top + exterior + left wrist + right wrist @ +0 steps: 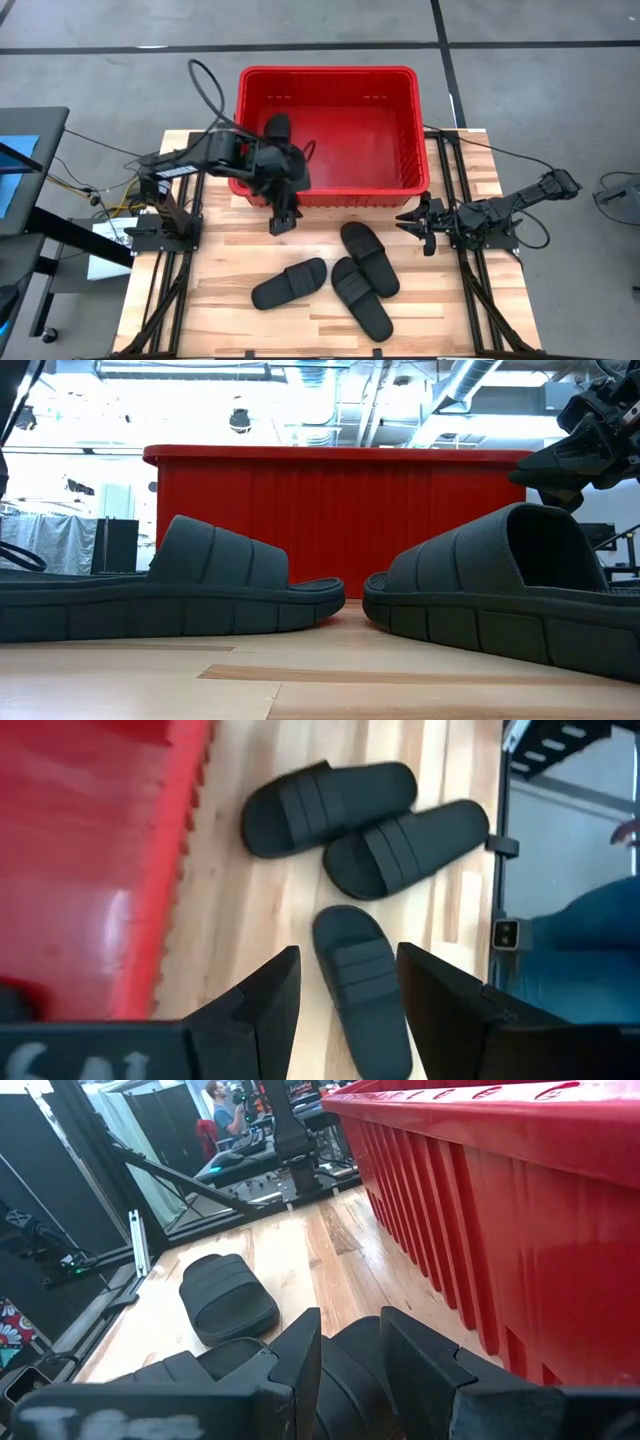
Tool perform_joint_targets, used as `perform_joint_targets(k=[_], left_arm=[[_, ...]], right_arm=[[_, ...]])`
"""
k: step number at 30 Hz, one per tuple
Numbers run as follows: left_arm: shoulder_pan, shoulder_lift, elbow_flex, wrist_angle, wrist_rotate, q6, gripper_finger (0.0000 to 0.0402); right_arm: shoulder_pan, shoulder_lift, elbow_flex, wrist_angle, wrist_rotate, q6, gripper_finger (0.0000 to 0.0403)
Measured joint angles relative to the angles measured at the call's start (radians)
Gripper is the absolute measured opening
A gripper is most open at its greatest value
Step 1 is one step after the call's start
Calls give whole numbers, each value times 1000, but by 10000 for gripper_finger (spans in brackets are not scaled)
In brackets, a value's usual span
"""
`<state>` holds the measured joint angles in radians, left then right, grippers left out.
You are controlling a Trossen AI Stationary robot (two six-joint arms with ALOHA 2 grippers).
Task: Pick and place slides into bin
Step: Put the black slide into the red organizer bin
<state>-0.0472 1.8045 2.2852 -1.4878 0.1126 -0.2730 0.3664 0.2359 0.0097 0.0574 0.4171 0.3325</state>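
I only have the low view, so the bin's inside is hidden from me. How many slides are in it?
Observer: One slide lies inside the bin, at its left end.
Operator: And outside it?
Observer: Three on the table: a left slide, a middle slide and a right slide.
Operator: Is the left gripper carrying one?
Observer: No. The left gripper hangs empty, fingers open, just in front of the bin's near wall.

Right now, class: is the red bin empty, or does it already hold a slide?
Not empty: one black slide lies inside the red bin by its left wall; three slides remain on the table.
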Motion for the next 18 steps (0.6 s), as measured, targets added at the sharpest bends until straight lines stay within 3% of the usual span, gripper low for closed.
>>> perform_joint_targets(k=[8,18], left_arm=[[-2,16,0,32,21,1,157],[-23,16,0,150,62,233,157]], right_arm=[[0,0,0,0,0,0,98],[0,0,0,0,0,0,98]])
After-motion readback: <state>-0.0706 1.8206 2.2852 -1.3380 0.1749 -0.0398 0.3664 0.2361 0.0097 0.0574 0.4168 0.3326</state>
